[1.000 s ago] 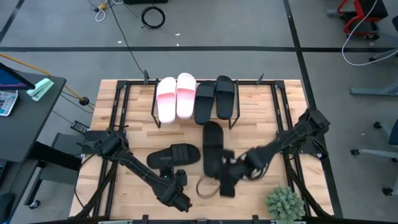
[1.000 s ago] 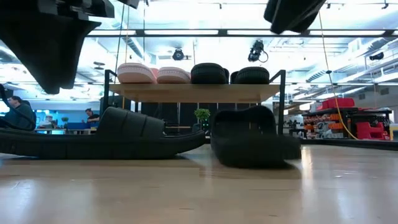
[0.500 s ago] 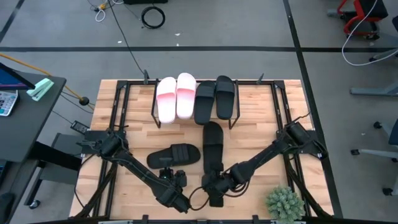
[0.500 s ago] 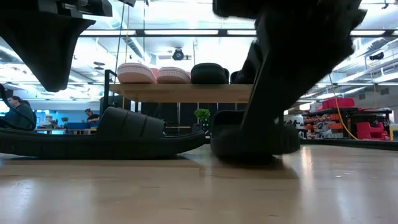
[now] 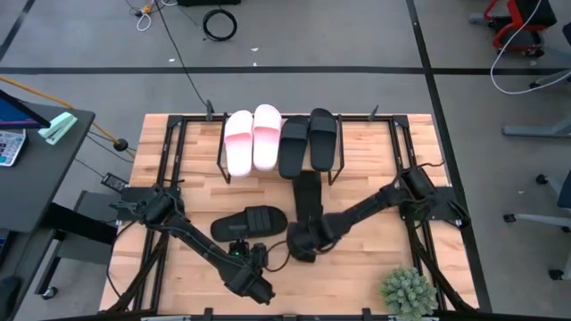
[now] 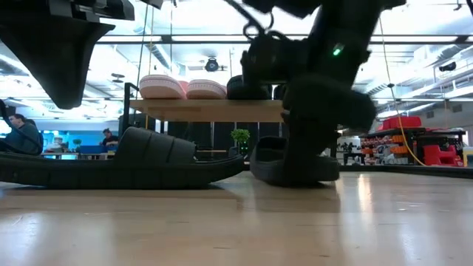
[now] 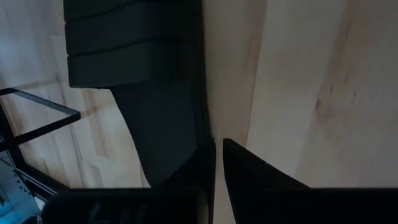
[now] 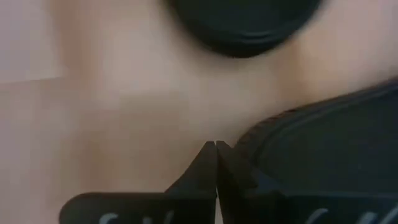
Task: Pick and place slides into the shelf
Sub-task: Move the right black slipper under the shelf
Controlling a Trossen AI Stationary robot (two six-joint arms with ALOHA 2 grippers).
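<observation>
right gripper (image 5: 302, 247) – jaws together – beside black slide (image 5: 306, 207)

- wooden table (image 5: 370, 169); two black slides (image 5: 249, 222) (image 5: 306, 207) and a green plant (image 5: 409, 292) lie on it
- shelf (image 6: 214, 110) carries two pink slides (image 5: 252, 139), two black (image 5: 309, 141)

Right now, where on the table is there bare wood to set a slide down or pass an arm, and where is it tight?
Bare wood lies right of the shelf and between the right arm and the plant, also left of the shelf. It is crowded in the middle: two black slides, the right gripper and left gripper sit close together.
</observation>
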